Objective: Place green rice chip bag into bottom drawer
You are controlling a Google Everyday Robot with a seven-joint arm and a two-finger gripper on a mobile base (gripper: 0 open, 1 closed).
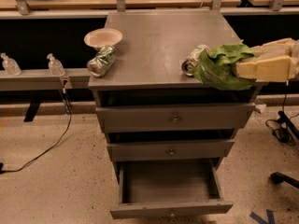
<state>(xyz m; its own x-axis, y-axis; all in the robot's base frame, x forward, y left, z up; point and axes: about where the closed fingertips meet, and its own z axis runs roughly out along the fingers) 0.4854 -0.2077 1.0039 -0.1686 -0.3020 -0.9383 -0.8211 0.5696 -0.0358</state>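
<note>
The claw [244, 67] reaches in from the right well above the desk top, clenched on the right side of the chip bag [217, 69]. The bag hangs above the front right corner of the desk [159, 36], bulging leftward out of the grip with its lower edge drooping over the desk's front rim. A side grip makes sense here. The foil is puffy and crumpled, so pinching one end gives a firm hold and lets the rest hang free for lowering.

A crushed can [192, 59] lies just beside the bag on its left. It looks to be touching the bag, though the bag is held higher. A second can [102, 60] and a paper plate [103, 37] sit well apart at the left, clear of the work.

The bottom drawer [170, 209] is pulled out, its floor bare, while the two drawers above it are only slightly ajar. The bag is far above the drawer and off to its right. By my reading, the carry has to come forward past the desk edge, then down and left.
</note>
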